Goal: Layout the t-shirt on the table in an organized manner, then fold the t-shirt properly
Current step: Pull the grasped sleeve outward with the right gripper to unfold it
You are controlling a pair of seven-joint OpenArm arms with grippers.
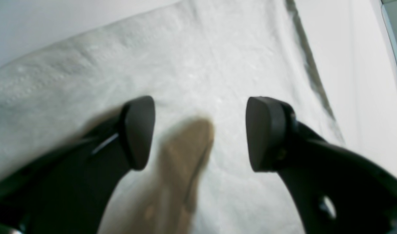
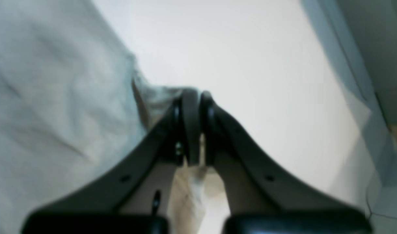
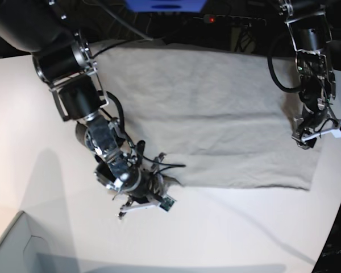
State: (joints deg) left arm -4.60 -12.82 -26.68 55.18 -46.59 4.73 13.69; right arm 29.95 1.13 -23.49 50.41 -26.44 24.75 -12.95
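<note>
Robot lab, two arms (image 3: 102, 142), white table (image 3: 227, 227), cables

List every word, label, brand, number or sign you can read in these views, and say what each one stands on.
None can be read.
The t-shirt is plain cloth, with no print or tag showing in any view.
The table bears no markings.
The left tool and right tool show bare dark pads, no lettering.

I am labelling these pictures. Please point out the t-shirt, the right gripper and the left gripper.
t-shirt (image 3: 216, 114): base view, middle of the spread cloth.
right gripper (image 2: 194, 97): right wrist view, shut fingertips pinching the shirt's edge.
left gripper (image 1: 200, 133): left wrist view, gap between open fingertips.
</note>
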